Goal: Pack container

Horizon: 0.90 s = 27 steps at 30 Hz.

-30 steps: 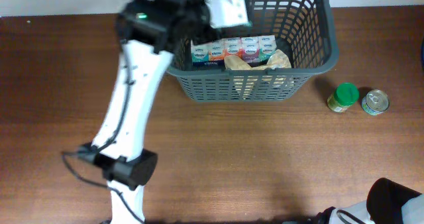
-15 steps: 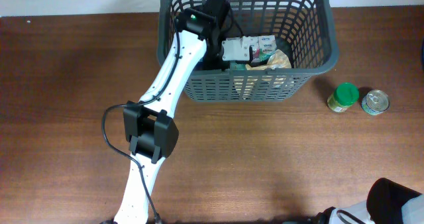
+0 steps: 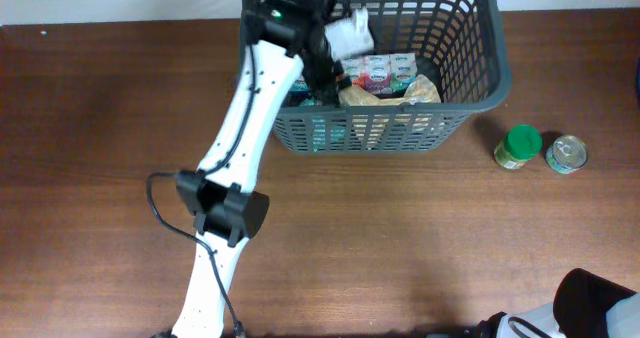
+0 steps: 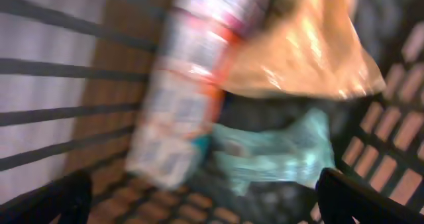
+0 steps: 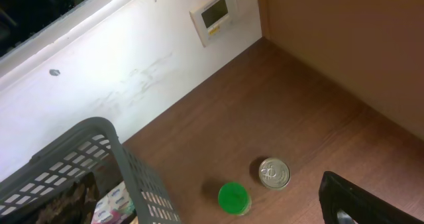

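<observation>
Left gripper (image 4: 202, 187) had dropped into the container (image 3: 480, 88) at the table's far edge and sprung wide, empty; teal packet (image 4: 278, 151) lay below. Right gripper (image 5: 361, 201) idle, jaws apart. Green-lidded jar (image 3: 518, 146) and tin can (image 3: 566, 154) were outside, probably still to pack.

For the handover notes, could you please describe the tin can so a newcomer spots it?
Start at the dark grey basket. Two small items stand on the table to its right. The tin can is the outer one, silver-topped, unlike the green-lidded jar.
</observation>
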### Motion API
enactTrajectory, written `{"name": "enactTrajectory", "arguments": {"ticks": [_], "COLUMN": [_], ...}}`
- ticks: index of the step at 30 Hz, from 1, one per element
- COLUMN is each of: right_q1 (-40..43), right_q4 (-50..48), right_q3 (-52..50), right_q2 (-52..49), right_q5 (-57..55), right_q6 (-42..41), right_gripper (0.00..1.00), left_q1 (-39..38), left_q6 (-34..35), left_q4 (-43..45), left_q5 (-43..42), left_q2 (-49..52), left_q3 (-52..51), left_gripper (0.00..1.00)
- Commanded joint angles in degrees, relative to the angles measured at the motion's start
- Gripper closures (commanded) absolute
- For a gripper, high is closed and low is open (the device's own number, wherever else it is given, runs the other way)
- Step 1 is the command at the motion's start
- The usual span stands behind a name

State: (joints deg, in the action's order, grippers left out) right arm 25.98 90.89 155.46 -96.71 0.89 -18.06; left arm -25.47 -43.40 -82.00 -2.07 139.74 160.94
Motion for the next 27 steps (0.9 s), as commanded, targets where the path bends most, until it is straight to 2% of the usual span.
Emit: {"name": "enactTrajectory", "arguments": {"ticks": [1,6,9,13,15,17,22,24,27], "right_q1": [0.5,0.5,0.5,0.5,0.5,0.4,0.3,0.3,0.3], "right_q4": [-0.2,-0.2,-0.2,-0.2,-0.2,-0.2,-0.3,-1.7,-1.0], "right_q3": [0.2,0.2,0.2,0.2,0.2,0.2,0.2,0.2,-0.4], "right_q2": [-0.2,-0.2,-0.2,-0.2,-0.2,-0.2,-0.2,-0.2,-0.4], "right_q5": [-0.3,-0.3,-0.3,-0.3,-0.3,-0.2,-0.1,-0.1,-2.5], "right_q6": [-0.4,-0.4,-0.4,-0.4,-0.4,-0.5,-0.5,-0.3,3.2], "right_gripper": [0.01,0.01,0.01,0.01,0.01,0.01,0.01,0.01,0.01], "left_q1": [0.8,1.8,4.0,10.5,14.7,20.2,32.6,36.2,39.1], "left_q6": [7.1,7.3,11.3,15.7,15.8,19.1,26.4,28.6,29.0], "left_q4": [-0.4,-1.7,-3.3,-4.0,-3.9,-2.5,-1.7,-1.8,-2.3], "left_q5": [2.4,4.5,7.6,7.7,7.7,7.5,-0.1,-3.7,-4.6], "left_q2": [-6.7,-13.6,-16.7,-19.9,-21.6,-23.5,-24.5,-24.4,-24.4], "left_q3": [8.1,10.6,10.6,9.9,8.3,5.4,-1.9,-5.6,-11.1], "left_gripper": [0.01,0.01,0.01,0.01,0.01,0.01,0.01,0.01,0.01]}}
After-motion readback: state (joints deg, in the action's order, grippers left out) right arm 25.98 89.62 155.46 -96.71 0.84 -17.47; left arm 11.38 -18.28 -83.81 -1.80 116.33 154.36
